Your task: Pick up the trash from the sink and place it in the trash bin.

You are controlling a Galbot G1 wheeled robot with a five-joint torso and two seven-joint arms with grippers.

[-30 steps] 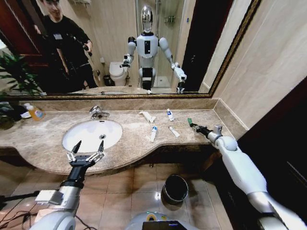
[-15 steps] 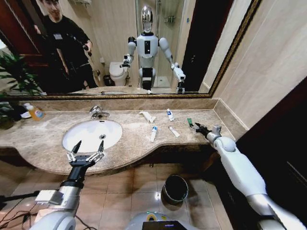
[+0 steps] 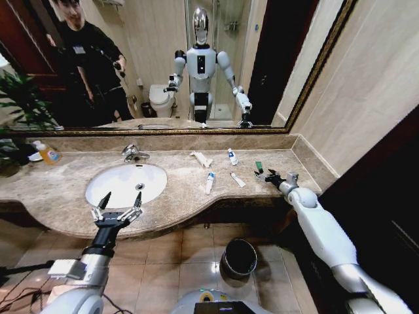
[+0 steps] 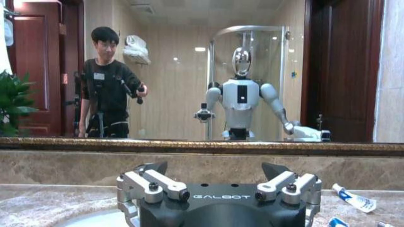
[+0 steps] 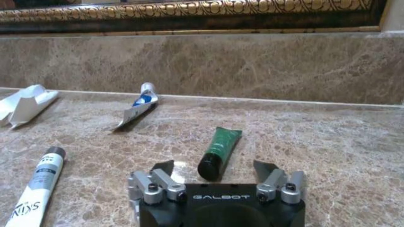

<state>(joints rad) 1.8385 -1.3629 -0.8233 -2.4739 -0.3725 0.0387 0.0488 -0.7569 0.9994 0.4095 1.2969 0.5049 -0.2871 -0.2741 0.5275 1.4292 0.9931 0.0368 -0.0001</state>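
My rig's arms: glossy white rounded shells w/ grey joint rings. The right arm has a round white elbow-like ball behind a silver wrist collar and a black wrist section. The left arm is slimmer, black near the wrist, w/ a small white box clipped on and thin cables on the floor beyond it.

Right gripper (image 5: 215, 169): matte black body, white "GALBOT" lettering, silver finger brackets w/ dark screw heads, black pointed tips. Left gripper (image 4: 215, 170): same build, same marking, screws either side of the logo. In the head cam I see its black tips (image 3: 105, 199) as thin spikes.
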